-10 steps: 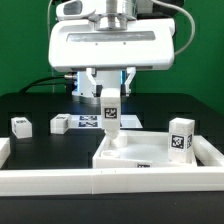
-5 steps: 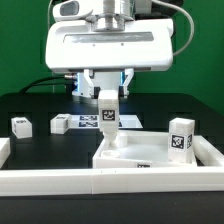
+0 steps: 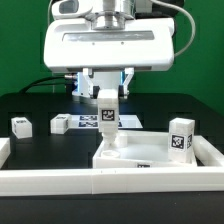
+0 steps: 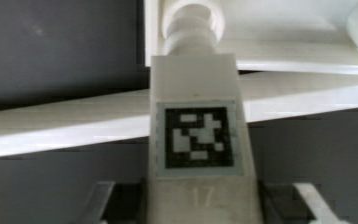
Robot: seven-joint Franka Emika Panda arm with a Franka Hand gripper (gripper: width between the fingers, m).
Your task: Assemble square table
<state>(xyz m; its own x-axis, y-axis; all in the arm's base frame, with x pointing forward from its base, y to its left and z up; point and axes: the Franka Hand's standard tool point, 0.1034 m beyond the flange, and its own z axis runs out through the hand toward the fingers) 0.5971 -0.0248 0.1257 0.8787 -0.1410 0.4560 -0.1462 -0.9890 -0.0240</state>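
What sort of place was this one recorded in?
Probably a robotics lab bench: black table edged by white barrier rails, the marker board lying on it, and the gripper holding a tagged leg at the square table.

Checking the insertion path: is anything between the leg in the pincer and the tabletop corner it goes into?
Nothing visible. The pincer holds the leg upright, its lower end meeting the square tabletop's corner; the other upright leg stands at another corner.

the exterior view faces the white robot arm [image 3: 108, 45] head-on from low across the black table [image 3: 35, 108], fairly near; the wrist view peers close down the short white tagged plastic leg [image 4: 197, 130], seen in both views.
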